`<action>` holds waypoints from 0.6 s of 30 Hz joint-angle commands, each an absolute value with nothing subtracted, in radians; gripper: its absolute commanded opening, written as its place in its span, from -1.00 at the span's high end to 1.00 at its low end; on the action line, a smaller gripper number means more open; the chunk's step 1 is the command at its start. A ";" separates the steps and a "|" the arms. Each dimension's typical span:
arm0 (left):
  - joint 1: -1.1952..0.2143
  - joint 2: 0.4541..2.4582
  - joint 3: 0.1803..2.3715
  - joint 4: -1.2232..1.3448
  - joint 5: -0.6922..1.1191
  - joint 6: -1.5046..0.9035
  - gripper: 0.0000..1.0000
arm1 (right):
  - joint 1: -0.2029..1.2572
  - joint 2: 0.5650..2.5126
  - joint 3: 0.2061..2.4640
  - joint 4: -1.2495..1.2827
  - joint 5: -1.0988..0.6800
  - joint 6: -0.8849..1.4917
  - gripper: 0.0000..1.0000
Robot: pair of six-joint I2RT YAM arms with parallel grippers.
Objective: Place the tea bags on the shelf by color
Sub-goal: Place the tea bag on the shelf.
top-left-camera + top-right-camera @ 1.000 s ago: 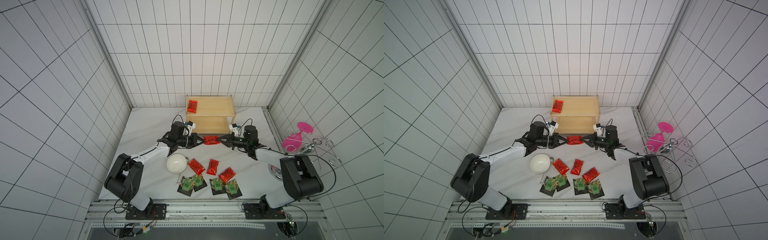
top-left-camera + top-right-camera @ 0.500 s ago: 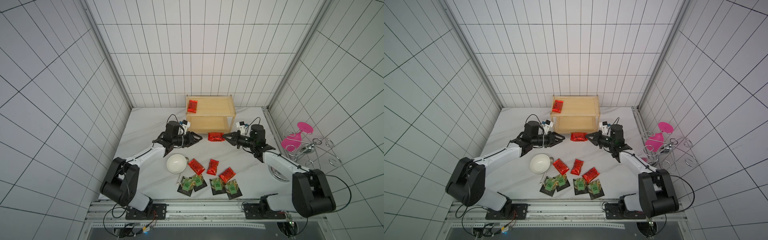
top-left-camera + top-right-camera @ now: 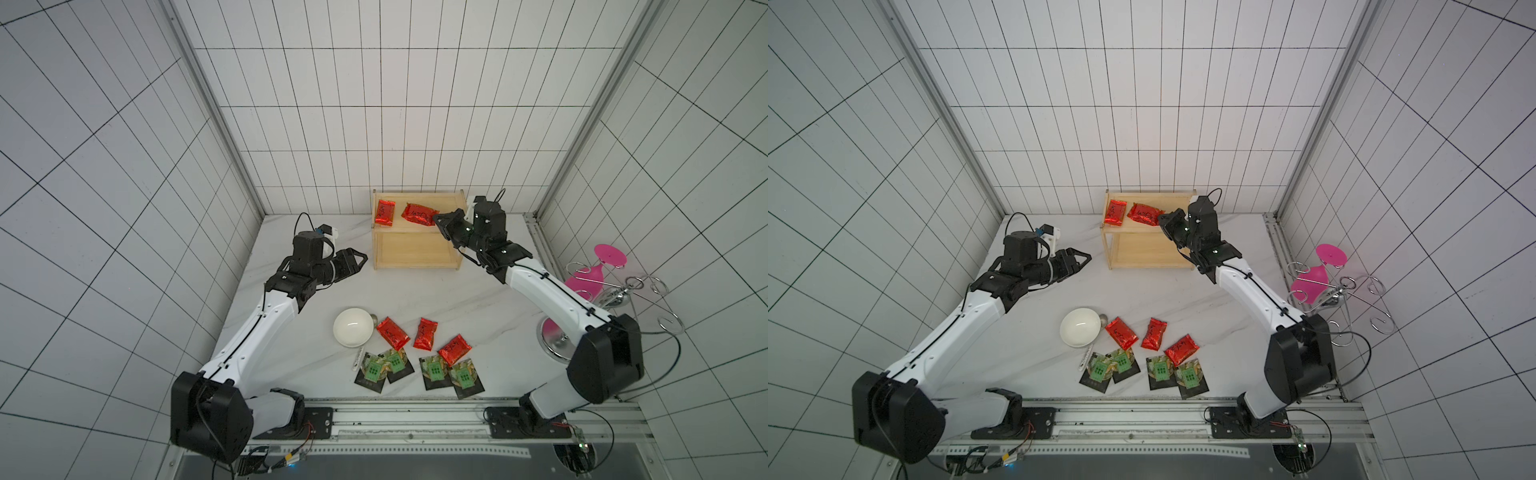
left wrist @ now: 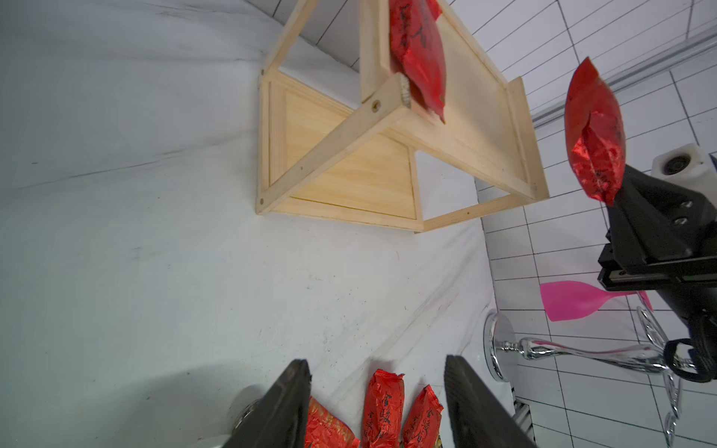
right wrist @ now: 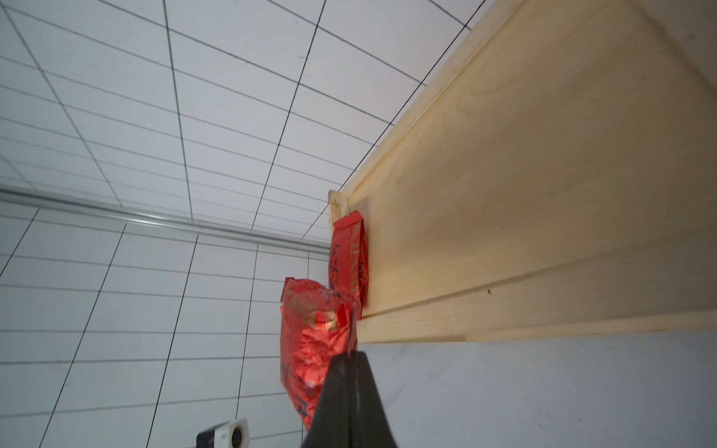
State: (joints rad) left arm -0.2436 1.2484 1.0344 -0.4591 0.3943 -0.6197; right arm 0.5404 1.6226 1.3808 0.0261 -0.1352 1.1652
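Marble table (image 3: 291, 332): carries everything listed below.

Shelf (image 3: 411, 251): at 12 o'clock on the table, against the back wall. Lower tier bare. Top tier holding one red sachet (image 3: 384, 212) at its 9 o'clock end.

Right gripper (image 3: 437, 219): reaching in from 3 o'clock of the shelf, pressed together on the end of a second red sachet (image 3: 417, 215). Held above the top tier, beside the first and not yet let go. Pinch on the foil edge confirmed in the right wrist view.

Left gripper (image 3: 360, 263): at 8 o'clock of the shelf, spread wide, nothing between the fingers.

Remaining tea bags: at 6 o'clock, near the front edge. Three red sachets (image 3: 424, 333) in a loose row. Nearer the edge, four black packets (image 3: 434, 370) with green labels, in two overlapping pairs.

Progress, as judged: one of nine placed, a second about to land, seven untouched. No black packet shelved yet, with the bare lower tier the likely place for them.
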 commanded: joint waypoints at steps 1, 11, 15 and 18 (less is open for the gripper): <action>-0.230 1.235 1.071 -0.548 0.269 -0.578 -0.19 | 0.578 1.719 1.515 -0.138 0.121 1.258 1.00; -0.227 1.225 1.034 -0.541 0.267 -0.586 -0.21 | 0.623 1.919 1.701 -0.158 0.277 1.335 1.00; -0.227 1.219 1.024 -0.538 0.259 -0.587 -0.21 | 0.634 1.962 1.740 -0.158 0.268 1.342 0.86; -0.226 1.222 1.022 -0.538 0.258 -0.588 -0.21 | 0.640 1.982 1.760 -0.153 0.246 1.344 0.74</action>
